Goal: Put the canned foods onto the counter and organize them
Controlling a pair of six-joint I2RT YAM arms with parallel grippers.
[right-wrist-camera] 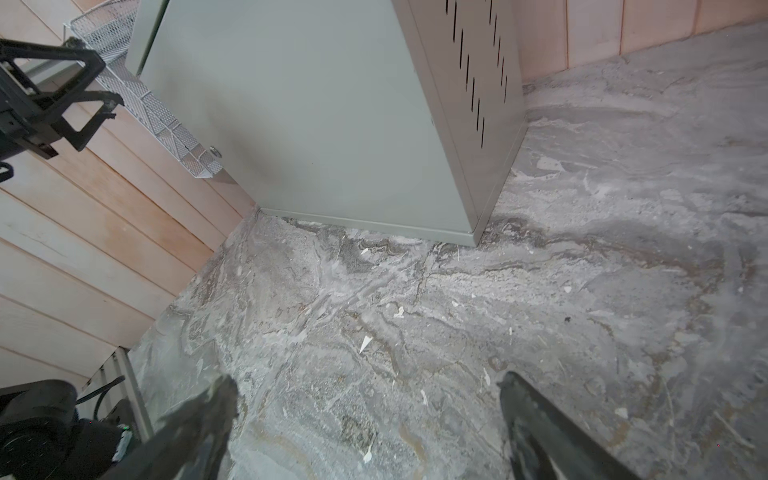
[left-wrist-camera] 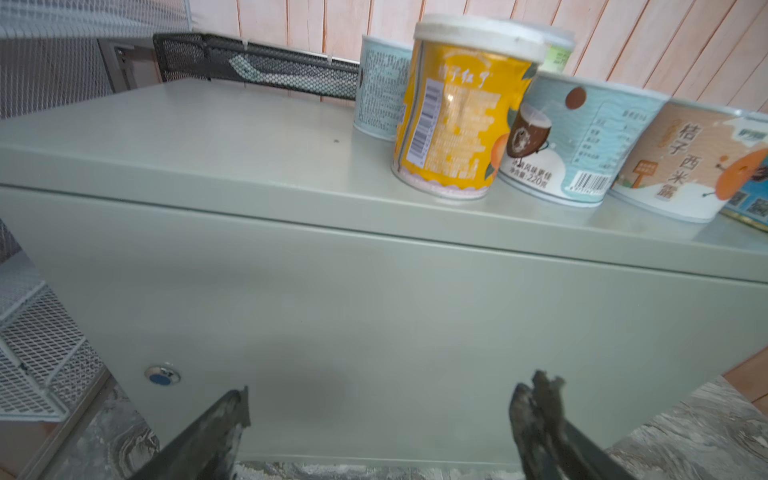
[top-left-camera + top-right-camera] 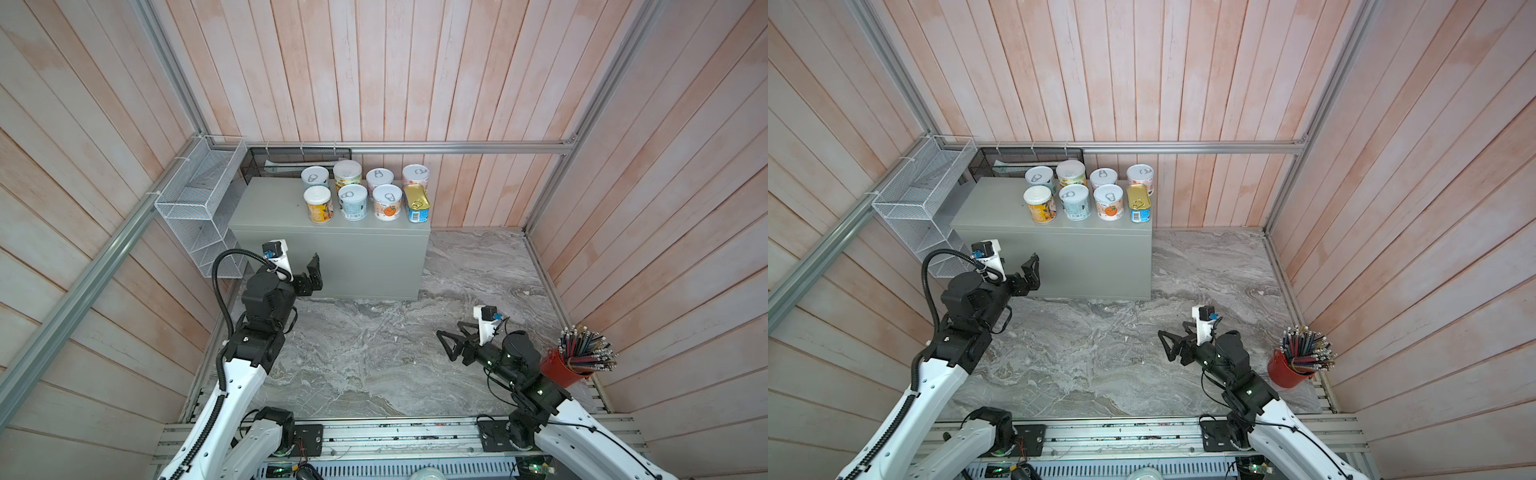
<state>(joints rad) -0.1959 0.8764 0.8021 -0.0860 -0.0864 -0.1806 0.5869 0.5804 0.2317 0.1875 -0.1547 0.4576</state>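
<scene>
The canned foods stand in two rows on the right part of the counter's (image 3: pixel 270 208) flat top in both top views. The front row runs from a yellow can (image 3: pixel 318 204) to the gold-topped blue tin (image 3: pixel 417 203). My left gripper (image 3: pixel 313 270) hangs open and empty before the counter's front face, below the yellow can (image 2: pixel 457 116); in its wrist view the gripper (image 2: pixel 388 395) frames only bare grey metal (image 2: pixel 332 332). My right gripper (image 3: pixel 446 347) is open and empty over the marble surface, away from the counter (image 1: pixel 311 124); its wrist view shows only marble at the gripper (image 1: pixel 368 384).
A white wire basket (image 3: pixel 195 203) is fixed to the left wall beside the counter. A black mesh tray (image 3: pixel 291 160) sits behind it. A red cup of pencils (image 3: pixel 569 365) stands at the right, by my right arm. Wooden walls close in the marble surface (image 3: pixel 374 353).
</scene>
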